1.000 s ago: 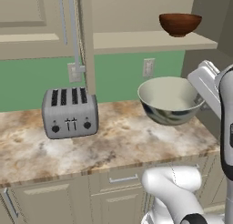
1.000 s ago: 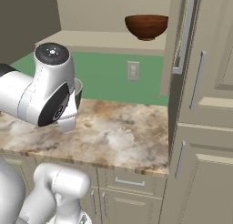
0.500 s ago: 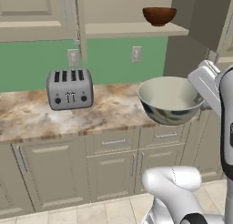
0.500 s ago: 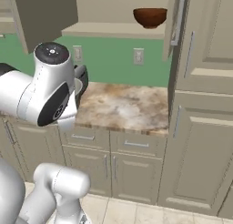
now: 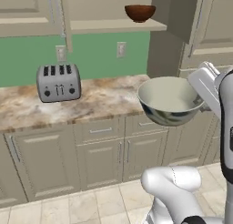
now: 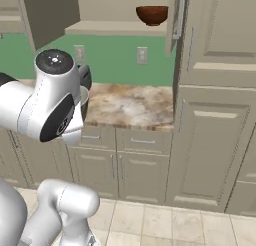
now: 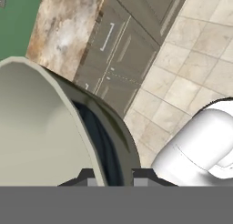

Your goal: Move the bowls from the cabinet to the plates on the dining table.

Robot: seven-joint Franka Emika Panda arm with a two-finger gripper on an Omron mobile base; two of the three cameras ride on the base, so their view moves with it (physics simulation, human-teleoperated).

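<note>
The end effector (image 7: 111, 175) grips the rim of the grey-white bowl (image 5: 169, 100), held in the air before the desk (image 5: 100, 98); the brown bowl (image 5: 139, 12) seems to rest on the cabinet shelf (image 5: 113, 25).

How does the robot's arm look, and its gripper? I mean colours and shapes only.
The arm is glossy white, built of thick rounded segments. Its joints end in dark round caps; one cap carries a ring of small pale dots. The gripper has two small dark, blocky finger tips. No cables show.
</note>
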